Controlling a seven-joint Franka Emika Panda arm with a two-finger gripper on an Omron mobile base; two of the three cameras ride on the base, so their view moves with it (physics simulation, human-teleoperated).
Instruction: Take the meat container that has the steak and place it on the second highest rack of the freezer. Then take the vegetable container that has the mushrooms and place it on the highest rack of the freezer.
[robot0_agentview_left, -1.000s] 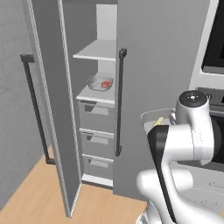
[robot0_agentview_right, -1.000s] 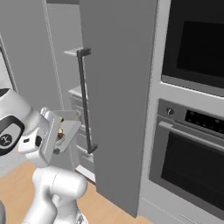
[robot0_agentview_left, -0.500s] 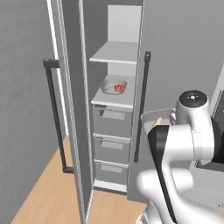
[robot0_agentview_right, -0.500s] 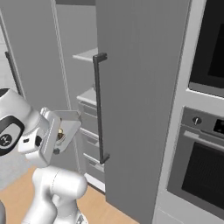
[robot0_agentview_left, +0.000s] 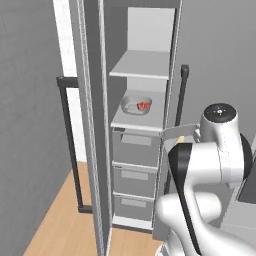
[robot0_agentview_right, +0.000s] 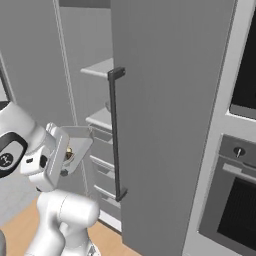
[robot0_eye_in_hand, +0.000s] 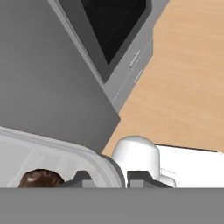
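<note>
Both base views have slid sideways since a second ago, so the tall flat-grey freezer (robot0_agentview_left: 142, 125) now sits nearly centred in the left base view and its open door with the long dark bar handle (robot0_agentview_right: 116, 135) stands closer in the right base view; the camera has travelled, while the dish inside has kept its place. On the lower pale-grey inner shelf (robot0_agentview_left: 140, 119), directly above the three grey drawers (robot0_agentview_left: 134, 172), rests a clear shallow meat container (robot0_agentview_left: 136, 104) with the small bright-red steak chunk (robot0_agentview_left: 143, 106) lying in it. The upper pale-grey shelf (robot0_agentview_left: 141, 65) is a thin plain slab above it.

The pincer (robot0_eye_in_hand: 105, 177) is clenched on the rim of a pale grey vegetable tray (robot0_eye_in_hand: 52, 153), held beside the arm and well apart from the shelves; one dark finger tip (robot0_eye_in_hand: 138, 176) sits outside the rim, the other inside. A dark brown mushroom piece (robot0_eye_in_hand: 40, 179) lies in the tray, and small beige bits (robot0_agentview_right: 69, 154) show in the right base view. A black-windowed oven (robot0_agentview_right: 239, 200) stands to the right of the freezer.
</note>
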